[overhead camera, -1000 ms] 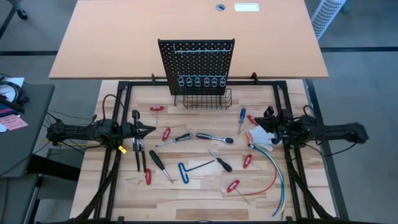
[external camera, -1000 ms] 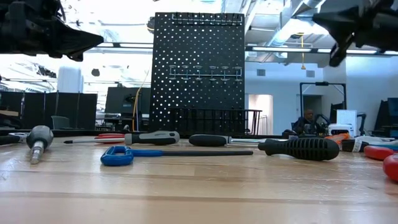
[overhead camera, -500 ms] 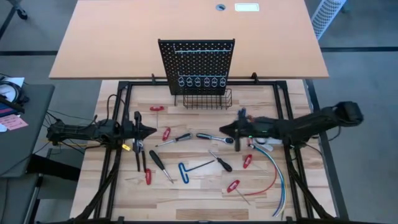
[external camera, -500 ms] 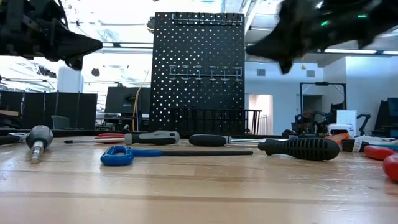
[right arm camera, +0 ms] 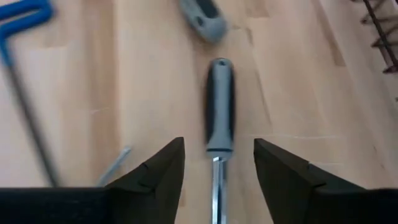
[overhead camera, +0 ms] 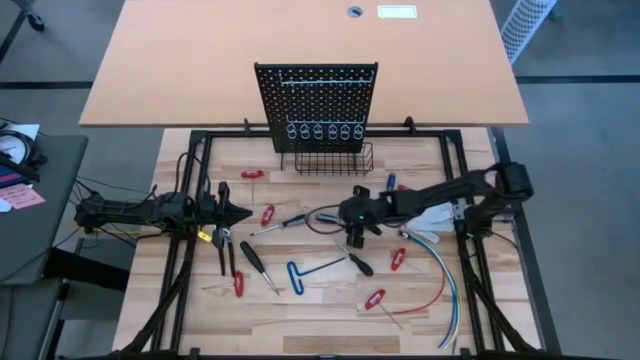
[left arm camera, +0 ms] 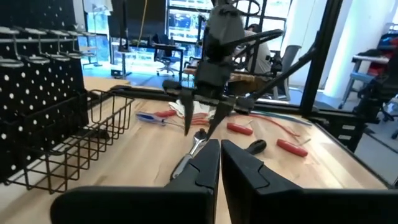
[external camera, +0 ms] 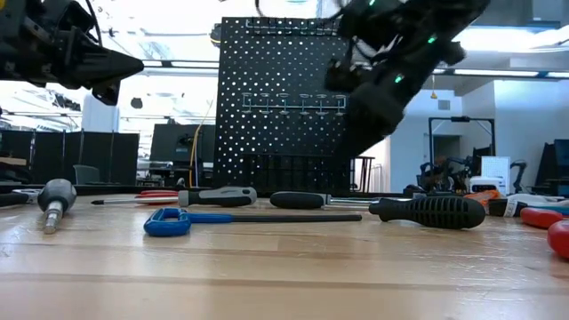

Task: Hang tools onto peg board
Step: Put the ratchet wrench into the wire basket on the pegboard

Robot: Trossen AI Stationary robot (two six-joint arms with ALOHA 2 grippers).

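High view: the right pincer (overhead camera: 352,222) has swung from the right edge to frame centre over the silver ratchet wrench (overhead camera: 338,219). Right wrist view: its fingers (right arm camera: 158,168) are spread astride the black-and-grey handle. Left wrist view: the left pincer (left arm camera: 219,163) is clenched, empty. Low view: the black perforated peg board (external camera: 283,102) stands upright at frame centre on the pale wooden desk (external camera: 284,267).

Bare tabletop (overhead camera: 320,310) in front of scattered tools (overhead camera: 300,270)

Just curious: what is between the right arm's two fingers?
A silver ratchet wrench with a grey-and-black handle, lying on the wooden table beneath the right gripper and its open fingers, as the right wrist view shows.
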